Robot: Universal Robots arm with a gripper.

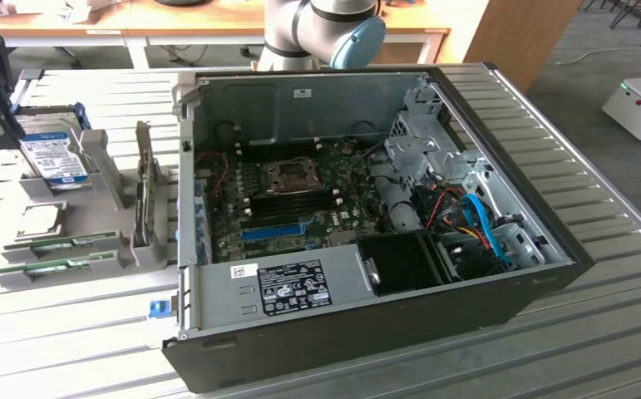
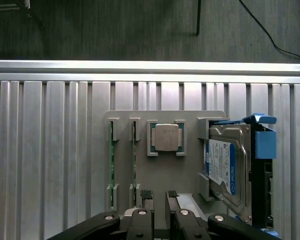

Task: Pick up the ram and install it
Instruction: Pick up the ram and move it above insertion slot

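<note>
The claw (image 2: 159, 195) is being held above a gray tray (image 2: 190, 165) on the ribbed metal table (image 2: 40, 150), pointing straight down at it. Its fingers (image 2: 146, 194) are being held a little apart, and nothing is being gripped between them.

The ram (image 2: 134, 160) is being stood on edge in a tray slot just beside one fingertip, untouched, with gray slot posts clasping its ends. A second stick (image 2: 110, 165) is being stood in the next slot, farther from the claw. A square processor chip (image 2: 166, 137) is being cradled in a pocket ahead of the fingertips. On the claw's other side, a hard drive (image 2: 225, 170) with a blue label is being carried in a blue bracket (image 2: 262, 145).

In the exterior view, an open computer case (image 1: 465, 316) is lying well apart from the claw, toward the exterior view's right, its motherboard (image 1: 298, 208) being left exposed. The arm (image 1: 320, 33) is being raised from behind the case and stretched across to the tray.
</note>
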